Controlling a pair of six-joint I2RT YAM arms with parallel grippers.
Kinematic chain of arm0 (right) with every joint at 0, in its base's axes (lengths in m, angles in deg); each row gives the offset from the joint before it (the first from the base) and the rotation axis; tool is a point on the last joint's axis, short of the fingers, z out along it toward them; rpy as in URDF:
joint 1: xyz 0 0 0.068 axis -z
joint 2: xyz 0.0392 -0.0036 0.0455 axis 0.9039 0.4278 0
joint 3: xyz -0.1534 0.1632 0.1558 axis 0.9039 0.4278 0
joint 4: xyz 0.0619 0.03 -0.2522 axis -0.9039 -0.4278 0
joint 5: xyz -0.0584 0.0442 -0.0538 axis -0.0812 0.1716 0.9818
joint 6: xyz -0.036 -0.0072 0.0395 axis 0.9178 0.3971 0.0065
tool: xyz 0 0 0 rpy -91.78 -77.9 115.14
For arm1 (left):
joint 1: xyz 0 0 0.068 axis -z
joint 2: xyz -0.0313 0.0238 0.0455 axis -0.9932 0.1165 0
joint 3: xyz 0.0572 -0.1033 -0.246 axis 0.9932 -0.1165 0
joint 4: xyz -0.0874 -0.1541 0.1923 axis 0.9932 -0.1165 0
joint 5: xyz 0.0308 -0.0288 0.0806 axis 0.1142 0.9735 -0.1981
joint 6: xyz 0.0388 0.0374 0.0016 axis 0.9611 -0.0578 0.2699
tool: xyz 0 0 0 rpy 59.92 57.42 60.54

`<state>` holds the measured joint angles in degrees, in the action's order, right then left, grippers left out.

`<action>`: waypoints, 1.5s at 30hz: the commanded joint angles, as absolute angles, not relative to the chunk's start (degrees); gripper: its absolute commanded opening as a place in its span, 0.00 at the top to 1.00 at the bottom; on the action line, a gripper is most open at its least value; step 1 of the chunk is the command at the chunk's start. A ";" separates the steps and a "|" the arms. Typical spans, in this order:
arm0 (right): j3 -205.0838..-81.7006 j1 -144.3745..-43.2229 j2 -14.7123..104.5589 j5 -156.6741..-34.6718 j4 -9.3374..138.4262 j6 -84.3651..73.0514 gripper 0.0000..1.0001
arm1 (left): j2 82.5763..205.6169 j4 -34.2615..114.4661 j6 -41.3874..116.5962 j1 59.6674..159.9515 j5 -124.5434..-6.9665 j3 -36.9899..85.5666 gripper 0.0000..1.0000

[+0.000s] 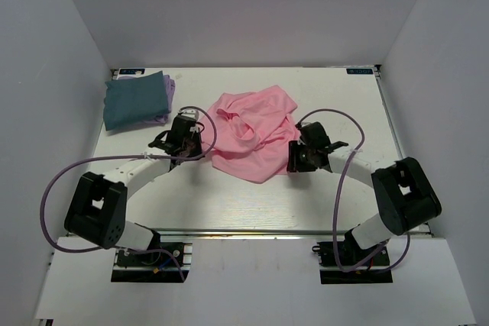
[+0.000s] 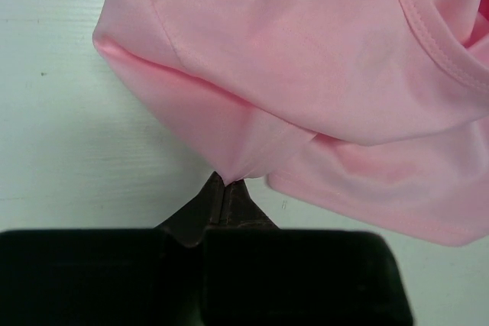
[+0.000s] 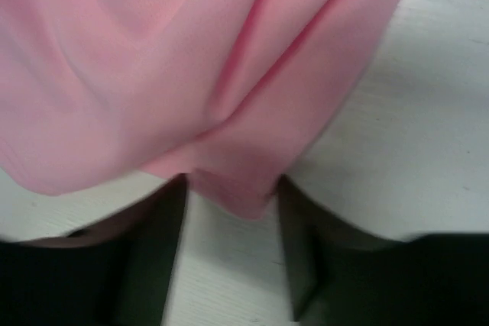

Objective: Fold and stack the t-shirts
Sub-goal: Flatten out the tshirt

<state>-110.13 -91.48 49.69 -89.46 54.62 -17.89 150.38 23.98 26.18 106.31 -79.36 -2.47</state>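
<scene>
The light pink t-shirt (image 1: 252, 133) lies crumpled in the middle of the table. My left gripper (image 1: 195, 145) is at its left edge, shut on a pinch of the pink cloth (image 2: 306, 59). My right gripper (image 1: 294, 164) is at the shirt's right edge, open, with a corner of the pink cloth (image 3: 229, 97) lying between its fingers (image 3: 157, 257). The dark teal-blue t-shirt (image 1: 134, 100) lies folded at the back left, on top of the pale lavender t-shirt (image 1: 169, 95), of which only an edge shows.
The white table (image 1: 344, 112) has raised white walls on three sides. Purple cables loop from both arms over the table near the shirt.
</scene>
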 commanded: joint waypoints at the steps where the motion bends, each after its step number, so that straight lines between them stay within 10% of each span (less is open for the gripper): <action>1: -111.52 -92.62 52.61 -90.14 56.26 -19.06 0.57 | 145.95 22.98 25.89 106.51 -78.23 -3.06 1.00; 4: -111.97 -92.80 52.70 -88.83 57.14 -19.23 1.00 | 143.24 22.44 25.89 106.51 -77.19 -2.44 1.00; 23: -130.33 -91.30 19.85 -51.13 45.38 -12.73 1.00 | 126.52 9.00 25.98 105.90 -98.33 20.22 1.00; 45: -155.21 -91.04 11.39 -31.60 43.52 4.41 1.00 | 118.70 1.34 25.54 105.90 -109.99 29.29 1.00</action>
